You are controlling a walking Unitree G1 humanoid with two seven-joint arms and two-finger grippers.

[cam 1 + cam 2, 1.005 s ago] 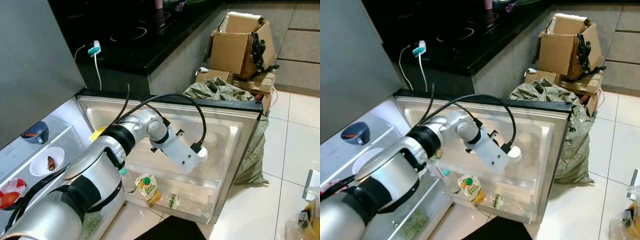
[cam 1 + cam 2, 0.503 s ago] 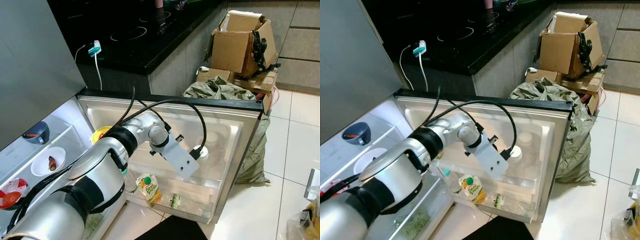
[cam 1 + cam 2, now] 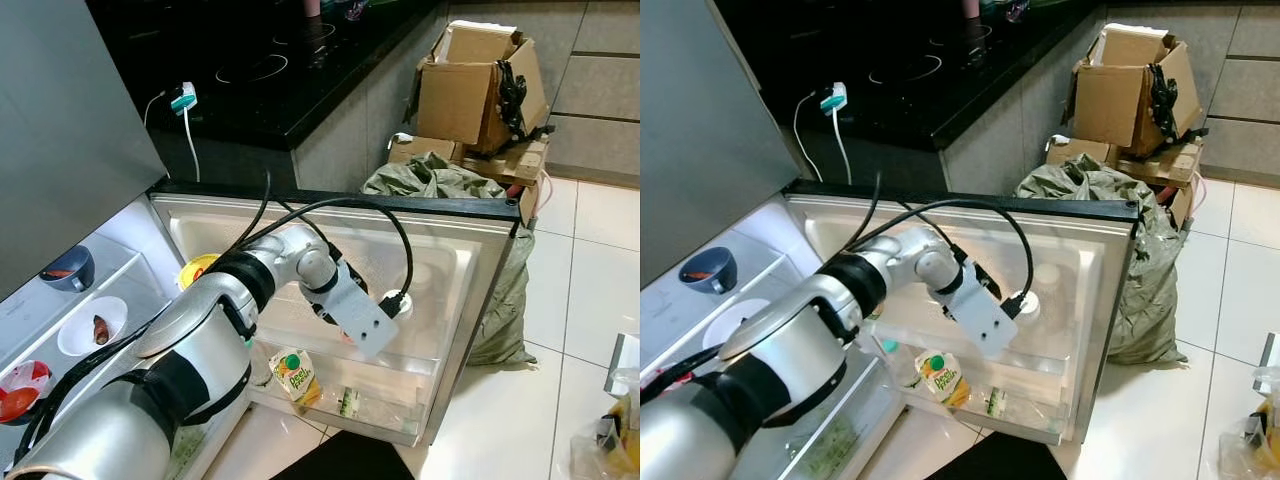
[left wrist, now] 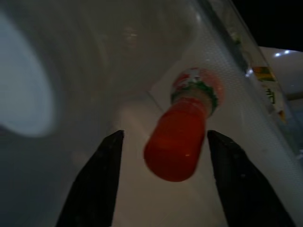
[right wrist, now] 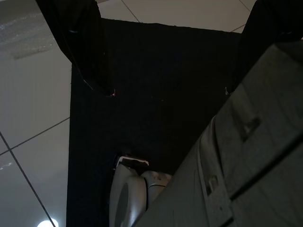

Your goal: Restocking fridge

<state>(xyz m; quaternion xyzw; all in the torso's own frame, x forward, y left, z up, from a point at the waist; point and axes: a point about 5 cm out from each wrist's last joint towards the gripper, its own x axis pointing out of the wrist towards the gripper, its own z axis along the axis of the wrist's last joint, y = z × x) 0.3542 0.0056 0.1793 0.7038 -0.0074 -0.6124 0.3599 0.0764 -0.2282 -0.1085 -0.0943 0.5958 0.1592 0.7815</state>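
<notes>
Three bowls sit on the fridge shelves: one dark blue bowl (image 3: 69,268), one white bowl (image 3: 93,325), one red-rimmed bowl (image 3: 20,388). One green-and-yellow juice carton (image 3: 296,373) stands in the door shelf. One red-capped sauce bottle (image 4: 182,137).

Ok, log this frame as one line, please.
left gripper: open, in fridge door shelf, astride red-capped sauce bottle | right gripper: open, idle over black floor mat | green-capped juice carton: lower door shelf

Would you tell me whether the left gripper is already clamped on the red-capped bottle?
No, in the left wrist view the left gripper is open, its fingers standing apart on either side of the bottle.
</notes>
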